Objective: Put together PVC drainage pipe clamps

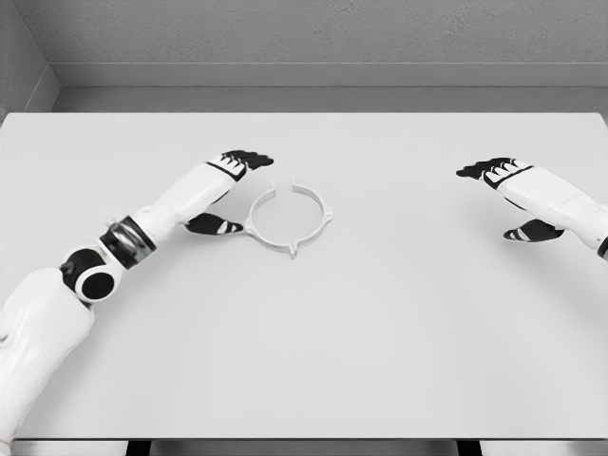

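White table (380, 332), left hand (226, 190) spread open beside clamp ring (289, 218) — right hand (518, 195) open, empty

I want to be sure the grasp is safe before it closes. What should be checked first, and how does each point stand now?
1. Clamp ring lies flat on the table: ok.
2. Left robot hand open, fingers spread: ok.
3. Left robot hand beside the ring's left edge: ok.
4. Thumb contact with ring: cannot tell.
5. Right robot hand open, well away from ring: ok.
6. Second clamp part in view: not ok.
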